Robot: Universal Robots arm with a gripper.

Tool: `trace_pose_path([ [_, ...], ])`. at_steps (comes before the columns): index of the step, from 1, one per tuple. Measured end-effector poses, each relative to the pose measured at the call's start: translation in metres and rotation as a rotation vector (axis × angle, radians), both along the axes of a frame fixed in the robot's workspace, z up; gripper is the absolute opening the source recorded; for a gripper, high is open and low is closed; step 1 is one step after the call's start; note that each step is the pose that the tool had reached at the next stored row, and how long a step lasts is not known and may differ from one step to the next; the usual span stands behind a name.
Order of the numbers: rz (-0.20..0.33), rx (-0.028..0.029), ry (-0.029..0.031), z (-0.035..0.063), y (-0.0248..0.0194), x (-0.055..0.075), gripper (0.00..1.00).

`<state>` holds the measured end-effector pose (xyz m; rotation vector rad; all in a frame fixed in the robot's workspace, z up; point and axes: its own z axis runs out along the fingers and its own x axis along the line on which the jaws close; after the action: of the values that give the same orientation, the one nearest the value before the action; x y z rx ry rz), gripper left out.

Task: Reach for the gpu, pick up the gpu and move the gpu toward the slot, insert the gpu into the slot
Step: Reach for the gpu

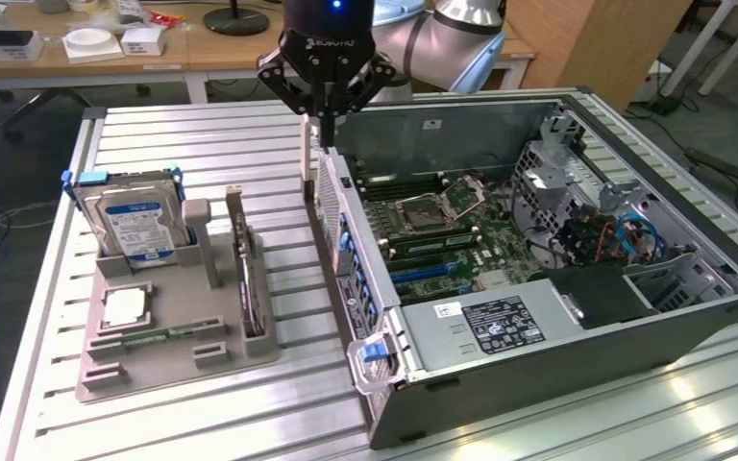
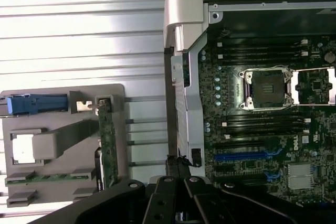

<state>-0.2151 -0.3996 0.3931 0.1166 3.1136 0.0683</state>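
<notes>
The gpu [image 1: 249, 279] stands on edge in a grey holder tray [image 1: 151, 376] on the exterior view's left, its metal bracket [image 1: 234, 206] at the far end. In the wrist view the gpu [image 2: 107, 145] shows edge-on as a thin green-dark strip. The slot [image 1: 423, 272] is a long blue strip on the green motherboard inside the open computer case; the slot [image 2: 244, 156] also shows in the wrist view. My gripper [image 1: 327, 134] hangs shut and holds nothing, above the case's near wall, between the tray and the motherboard. Its closed fingertips [image 2: 178, 167] point down at that wall's edge.
A blue-labelled hard drive [image 1: 138, 226], a processor chip [image 1: 126, 307] and a green memory stick [image 1: 164, 336] share the tray. The case holds the processor socket [image 1: 423, 213], a power supply [image 1: 498, 322] and cables [image 1: 619, 240]. All rests on a slatted metal table [image 1: 215, 134].
</notes>
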Motion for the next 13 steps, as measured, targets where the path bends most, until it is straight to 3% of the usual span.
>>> trace_pose_path([
  [13, 0.000, 0.0000, 0.0001, 0.0000, -0.0004, -0.015, 0.10],
])
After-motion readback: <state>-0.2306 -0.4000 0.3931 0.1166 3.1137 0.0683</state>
